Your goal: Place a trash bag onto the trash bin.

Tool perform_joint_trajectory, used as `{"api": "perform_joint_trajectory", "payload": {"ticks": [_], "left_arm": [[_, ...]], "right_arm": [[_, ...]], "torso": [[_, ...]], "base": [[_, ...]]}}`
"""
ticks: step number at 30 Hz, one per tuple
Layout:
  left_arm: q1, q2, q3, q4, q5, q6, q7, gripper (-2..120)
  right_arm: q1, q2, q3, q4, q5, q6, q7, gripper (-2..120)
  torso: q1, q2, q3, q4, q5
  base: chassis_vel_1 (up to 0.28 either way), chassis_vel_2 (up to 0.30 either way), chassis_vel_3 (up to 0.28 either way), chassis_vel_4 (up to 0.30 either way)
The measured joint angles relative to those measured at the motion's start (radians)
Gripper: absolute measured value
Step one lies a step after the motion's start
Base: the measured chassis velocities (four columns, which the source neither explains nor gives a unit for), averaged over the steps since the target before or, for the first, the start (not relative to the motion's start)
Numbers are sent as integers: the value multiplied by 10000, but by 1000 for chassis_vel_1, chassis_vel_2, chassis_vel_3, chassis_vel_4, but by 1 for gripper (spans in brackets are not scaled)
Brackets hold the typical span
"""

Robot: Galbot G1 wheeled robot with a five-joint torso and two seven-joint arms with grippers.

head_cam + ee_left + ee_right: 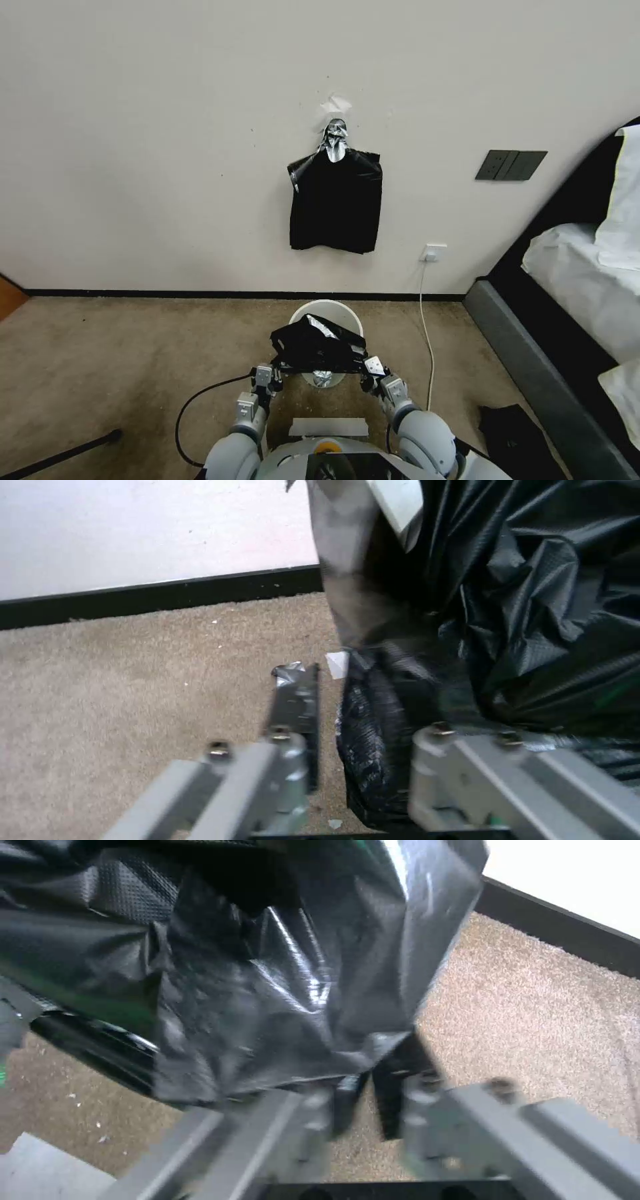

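Down low in front of the robot, the left claw (273,379) and the right claw (369,373) are at the trash bag (319,347) stretched between them, one at each near corner. From the left wrist, the left claw (353,720) has its fingers (297,705) parted beside a bunched fold of the bag's (533,605) glossy film. From the right wrist, the right claw (363,1090) is slightly open at the lower edge of the bag (253,980), the crinkled plastic billowing away from it. The bag hangs over the near side of the trash bin (330,313), covering the front part of its mouth, while the far arc of the off-white rim stays bare; a piece of the bin's wall (400,500) shows past the black film at the left wrist. The bin stands on the tan carpet (133,353), close to the wall (167,133). Higher on that wall, a flat bundle of black bags (337,203) hangs under silver tape (335,140). A white cable (425,333) runs down from a socket (433,253) to the bin's right, and a bed (580,280) lies further right.
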Motion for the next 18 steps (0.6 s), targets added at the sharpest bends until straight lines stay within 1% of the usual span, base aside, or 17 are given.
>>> {"api": "perform_joint_trajectory", "payload": {"ticks": [1,3,4,5,6,8,9,10,12,13,14,16,17,18], "left_arm": [[0,0,0,0,0,0,0,28],[73,41,-102,-54,-5,3,364,35],[157,81,-224,-116,-5,-4,768,43],[157,81,-224,-116,-5,-4,768,43],[188,93,-270,-139,-2,-11,883,45],[295,144,-407,-212,8,-79,1160,59],[295,144,-407,-212,8,-79,1160,59],[373,184,-530,-266,16,-139,1326,64],[568,293,-897,-369,102,-328,1894,70],[568,293,-897,-369,102,-328,1894,70],[622,336,-1064,-369,121,-461,2109,77],[690,401,-1366,-304,98,-804,2636,86],[690,401,-1366,-304,98,-804,2636,86],[711,425,-1597,-182,39,-1165,3114,91]], "right_arm": [[0,0,0,0,0,0,0,25],[-21,-13,66,85,-13,-101,-74,32],[-55,-29,136,177,-27,-214,-123,38],[-55,-29,136,177,-27,-214,-123,38],[-76,-37,168,212,-35,-257,-142,41],[-216,-82,308,387,-53,-357,-243,55],[-216,-82,308,387,-53,-357,-243,55],[-316,-116,387,506,-70,-389,-302,59],[-560,-192,578,767,-147,-451,-480,68],[-560,-192,578,767,-147,-451,-480,68],[-623,-213,630,819,-195,-461,-539,73],[-703,-224,735,883,-302,-468,-691,84],[-703,-224,735,883,-302,-468,-691,84],[-752,-225,830,953,-320,-433,-872,89]], "torso": [[0,0,0,0,0],[0,0,0,0,0],[0,0,0,1,0],[0,0,0,1,0],[0,0,0,0,0],[0,0,0,0,-1],[0,0,0,0,-1],[0,0,0,0,-1],[0,0,0,0,-1],[0,0,0,0,-1],[0,0,0,0,-2],[0,0,0,0,1],[0,0,0,0,1],[0,0,0,0,-1]], "base": [[0,0,0,0],[0,0,0,0],[0,0,0,0],[0,0,0,0],[0,0,0,0],[0,0,0,0],[0,0,0,0],[0,0,0,0],[0,0,0,0],[0,0,0,0],[0,0,0,0],[0,0,0,0],[0,0,0,0],[0,0,0,0]]}}
